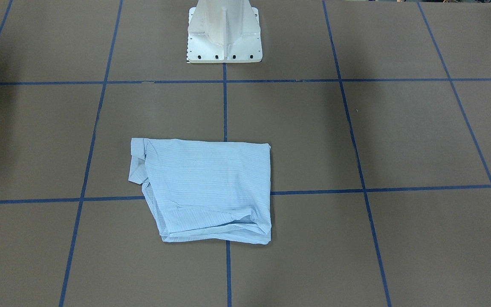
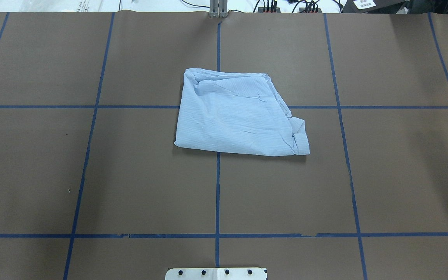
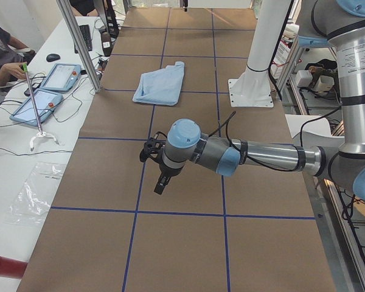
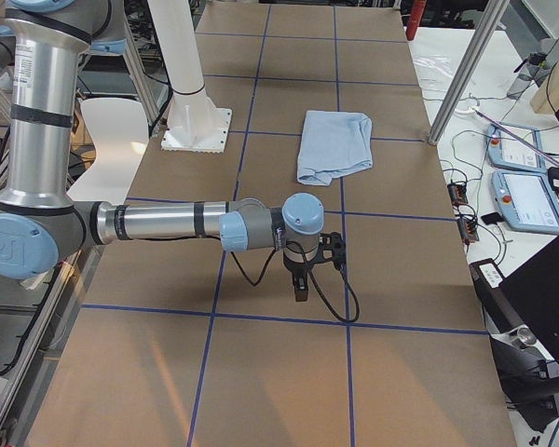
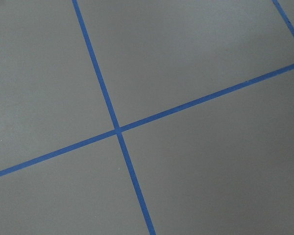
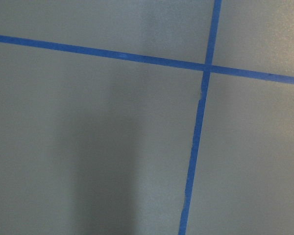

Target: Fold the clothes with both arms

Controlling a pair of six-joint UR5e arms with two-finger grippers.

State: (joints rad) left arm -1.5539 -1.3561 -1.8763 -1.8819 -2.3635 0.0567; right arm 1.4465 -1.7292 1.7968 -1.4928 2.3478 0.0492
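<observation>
The shirt (image 2: 239, 114) lies folded at the middle of the tabletop (image 2: 130, 175), nearer the far edge, well apart from my left arm (image 3: 261, 156) and right arm (image 4: 158, 222). Jaws apart or together, I cannot tell. Pinching only its top layer could undo the fold.

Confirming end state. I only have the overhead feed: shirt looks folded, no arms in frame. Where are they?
Observer: The left arm reaches out well above the table at the robot's left end, well away from the shirt.
Operator: And the right?
Observer: The right arm does the same at the opposite end, also away from the shirt.
Operator: Holding anything?
Observer: No cloth hangs from the left claw or the right claw. I can't tell open or shut from the side views. Both wrist cameras show only the table and blue tape.
</observation>
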